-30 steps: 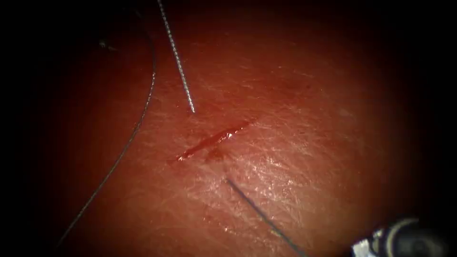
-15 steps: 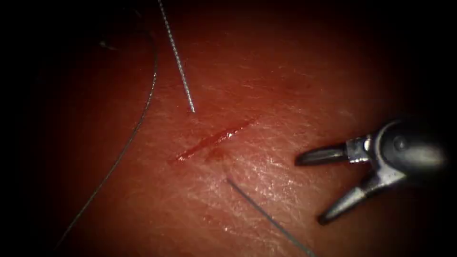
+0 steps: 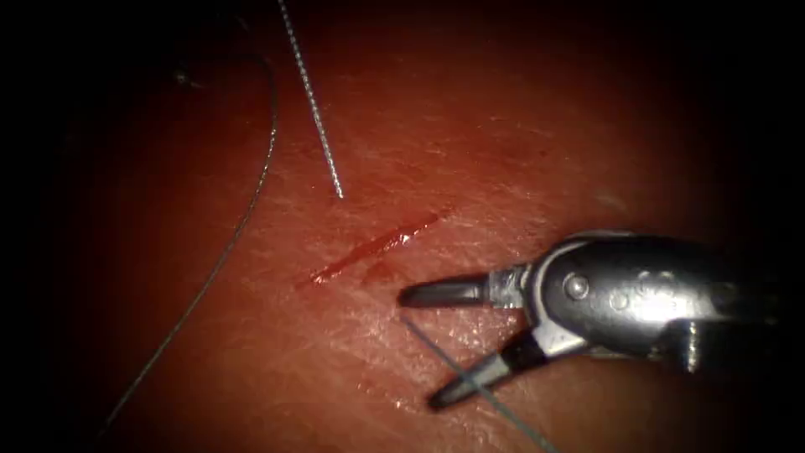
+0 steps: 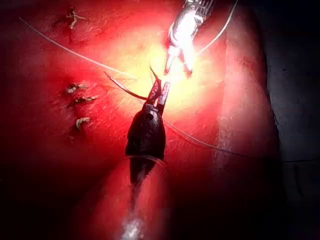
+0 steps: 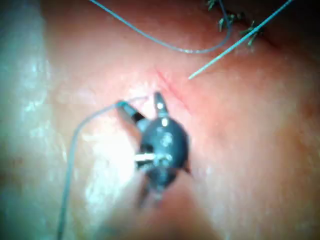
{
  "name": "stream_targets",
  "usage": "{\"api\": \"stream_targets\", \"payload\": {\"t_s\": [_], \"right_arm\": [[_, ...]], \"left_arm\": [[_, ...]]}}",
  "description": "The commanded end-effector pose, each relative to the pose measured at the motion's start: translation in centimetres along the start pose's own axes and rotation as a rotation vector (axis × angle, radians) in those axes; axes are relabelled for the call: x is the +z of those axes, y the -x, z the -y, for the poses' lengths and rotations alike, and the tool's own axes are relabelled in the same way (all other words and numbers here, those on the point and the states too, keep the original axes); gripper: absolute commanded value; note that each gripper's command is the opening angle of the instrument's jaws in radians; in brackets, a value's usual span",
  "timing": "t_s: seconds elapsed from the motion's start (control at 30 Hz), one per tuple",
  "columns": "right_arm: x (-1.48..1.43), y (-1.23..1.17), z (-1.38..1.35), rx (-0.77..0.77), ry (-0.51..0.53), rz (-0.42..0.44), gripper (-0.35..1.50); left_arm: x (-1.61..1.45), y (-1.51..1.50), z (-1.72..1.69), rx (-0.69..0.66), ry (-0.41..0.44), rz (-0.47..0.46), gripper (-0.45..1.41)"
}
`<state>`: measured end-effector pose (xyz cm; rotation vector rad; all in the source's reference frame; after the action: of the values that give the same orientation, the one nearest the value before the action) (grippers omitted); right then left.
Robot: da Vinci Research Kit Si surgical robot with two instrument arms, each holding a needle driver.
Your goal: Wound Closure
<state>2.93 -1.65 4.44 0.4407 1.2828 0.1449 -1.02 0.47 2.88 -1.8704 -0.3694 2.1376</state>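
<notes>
The cut (image 3: 377,243) runs slantwise across the tissue (image 3: 503,151). My right tool (image 3: 419,348) reaches in on the cut's right side, open and holding nothing. Thin thread (image 3: 436,348) leaves the tissue just right of the cut and crosses the lower jaw. A taut, twisted-looking thread (image 3: 314,109) meets the tissue left of the cut. In the right wrist view the right tool (image 5: 140,100) stands open beside the cut (image 5: 170,87). The left tool (image 4: 159,94) looks shut on a dark curved sliver, apparently the needle (image 4: 125,89), held off the tissue near the right tool (image 4: 178,67).
A long slack thread (image 3: 251,193) curves down the tissue far left of the cut. Older stitches with cut ends (image 4: 80,100) sit in a row away from the cut and appear again as stitches (image 5: 235,22). The tissue's edge (image 4: 250,100) drops to dark bench.
The right tool has come in from the lower right corner, moving left to the cut with its jaws open. The threads and the cut have not moved.
</notes>
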Motion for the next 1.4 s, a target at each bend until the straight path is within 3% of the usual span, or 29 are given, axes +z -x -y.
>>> {"api": "stream_targets", "payload": {"t_s": [0.03,0.07,0.1,0.33,0.6,0.9,1.23,1.4], "right_arm": [[0.1,0.05,0.04,-0.001,-0.009,-0.001,0.93],[0.08,0.06,0.05,-0.001,-0.01,-0.001,0.61],[0.03,0.07,0.05,-0.008,-0.052,-0.003,-0.35],[-0.15,-0.03,-0.01,-0.002,-0.06,-0.031,-0.35],[-0.14,-0.03,0.02,-0.004,-0.06,-0.024,-0.35],[-0.07,-0.03,0.18,-0.015,-0.145,0.016,-0.35],[-0.24,-0.02,0.86,0.017,-0.376,0.106,-0.35],[-0.25,-0.03,1.03,0.029,-0.447,0.118,-0.35]], "left_arm": [[0.05,0.06,-0.03,-0.004,0.001,-0.001,-0.11],[0.05,0.06,-0.03,-0.004,0.002,-0.001,-0.11],[0.04,0.06,-0.03,-0.004,0.002,-0.001,-0.11],[0.04,0.05,-0.04,-0.005,0.002,-0.001,-0.11],[0.04,0.05,-0.03,-0.005,0.002,-0.001,-0.11],[0.04,0.05,-0.03,-0.005,0.002,-0.001,-0.11],[0.03,0.05,-0.03,-0.005,0.003,-0.002,-0.11],[0.03,0.06,-0.03,-0.004,0.003,-0.002,-0.11]]}}
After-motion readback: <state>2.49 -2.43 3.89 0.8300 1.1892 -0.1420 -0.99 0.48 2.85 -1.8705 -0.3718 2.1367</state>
